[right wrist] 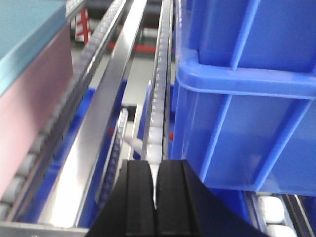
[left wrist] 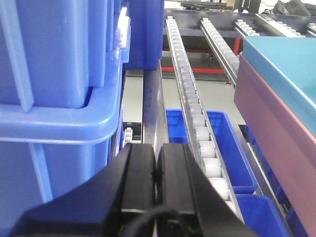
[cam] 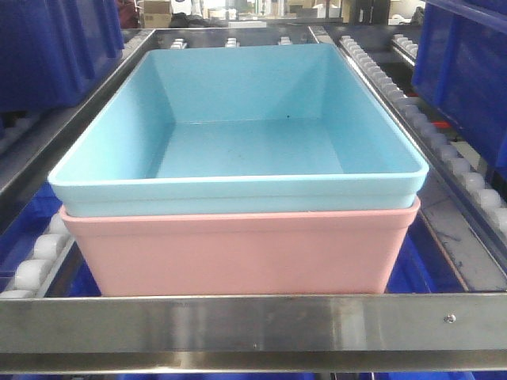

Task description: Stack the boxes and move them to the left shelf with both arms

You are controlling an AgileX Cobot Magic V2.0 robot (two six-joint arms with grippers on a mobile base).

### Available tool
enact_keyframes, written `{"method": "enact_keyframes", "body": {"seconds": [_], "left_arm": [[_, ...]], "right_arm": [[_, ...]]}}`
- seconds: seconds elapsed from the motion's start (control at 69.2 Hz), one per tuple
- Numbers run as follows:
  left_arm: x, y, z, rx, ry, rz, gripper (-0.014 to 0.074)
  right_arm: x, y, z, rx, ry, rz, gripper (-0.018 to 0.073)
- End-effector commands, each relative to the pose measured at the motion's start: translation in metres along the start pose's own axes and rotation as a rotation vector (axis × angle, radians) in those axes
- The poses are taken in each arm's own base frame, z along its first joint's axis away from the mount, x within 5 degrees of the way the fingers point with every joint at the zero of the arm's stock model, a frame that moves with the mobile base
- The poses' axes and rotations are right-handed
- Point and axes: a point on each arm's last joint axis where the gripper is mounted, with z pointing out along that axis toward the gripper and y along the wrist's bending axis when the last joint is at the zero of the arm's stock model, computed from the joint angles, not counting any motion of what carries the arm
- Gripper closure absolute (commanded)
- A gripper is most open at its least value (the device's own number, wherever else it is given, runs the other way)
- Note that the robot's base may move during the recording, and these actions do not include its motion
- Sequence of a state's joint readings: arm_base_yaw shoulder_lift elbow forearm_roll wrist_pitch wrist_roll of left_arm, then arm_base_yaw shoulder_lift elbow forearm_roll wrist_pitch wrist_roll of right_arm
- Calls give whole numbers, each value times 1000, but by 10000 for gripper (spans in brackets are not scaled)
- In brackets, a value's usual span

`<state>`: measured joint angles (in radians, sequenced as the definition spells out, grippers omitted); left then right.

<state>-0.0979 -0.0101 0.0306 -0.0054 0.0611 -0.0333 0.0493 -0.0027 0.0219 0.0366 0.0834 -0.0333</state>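
Left hand (left wrist: 156, 170): fingers pressed together, gripping nothing, low centre of its wrist view.
Right hand (right wrist: 156, 185): likewise closed and empty, bottom centre of its view.
Blue box (cam: 238, 131): nested in the pink box (cam: 238, 249), centre of front view, behind the steel front bar (cam: 253, 324).
Key relation: stack lies between the hands, at right edge for the left wrist, left edge for the right; neither touches it.
Nearer hand: cannot tell.
Long axis: appears to run across the frame.

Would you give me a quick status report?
Left gripper, right gripper shut, empty. Blue bin nested in pink bin on shelf. Nothing obstructing.
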Motion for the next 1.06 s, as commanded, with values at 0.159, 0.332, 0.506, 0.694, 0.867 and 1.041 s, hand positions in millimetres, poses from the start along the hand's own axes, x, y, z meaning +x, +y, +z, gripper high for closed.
{"method": "enact_keyframes", "body": {"seconds": [0.159,0.332,0.506,0.694,0.867,1.041], "left_arm": [[1,0,0,3,-74,-7,598],[1,0,0,3,-74,-7,598],[1,0,0,3,-74,-7,599],[1,0,0,3,-74,-7,599],[1,0,0,3,-74,-7,599],[1,0,0,3,-74,-7,599]], "right_arm": [[-18,-1,-4,12,-180,5,510],[-18,-1,-4,12,-180,5,510],[-18,-1,-4,12,-180,5,510],[-18,-1,-4,12,-180,5,510],[-18,-1,-4,12,-180,5,510],[-18,-1,-4,12,-180,5,510]]}}
